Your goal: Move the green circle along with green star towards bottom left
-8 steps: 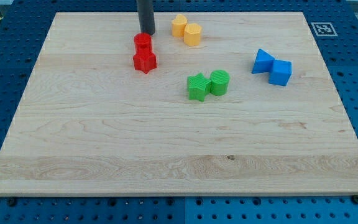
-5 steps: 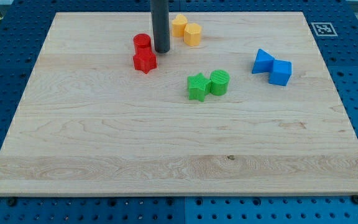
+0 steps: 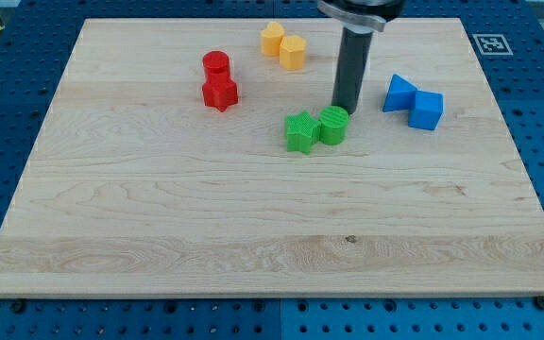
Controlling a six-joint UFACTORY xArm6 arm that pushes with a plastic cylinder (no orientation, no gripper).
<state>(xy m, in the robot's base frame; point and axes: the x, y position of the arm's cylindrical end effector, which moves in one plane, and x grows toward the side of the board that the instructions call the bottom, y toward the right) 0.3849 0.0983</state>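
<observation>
The green circle (image 3: 333,125) sits near the board's middle, touching the green star (image 3: 300,131) on its left. My rod comes down from the view's top, and my tip (image 3: 346,107) stands just above and slightly right of the green circle, close to its upper right edge or touching it. The tip is on the side of the green pair away from the view's bottom left.
A red cylinder (image 3: 216,65) and red star (image 3: 220,93) sit at upper left. Two yellow blocks (image 3: 282,44) lie at the top centre. Two blue blocks (image 3: 413,101) lie right of my tip. The wooden board (image 3: 253,236) rests on a blue pegboard.
My rod has moved from beside the red blocks to the right and down the view, ending just above the green circle. No block has moved.
</observation>
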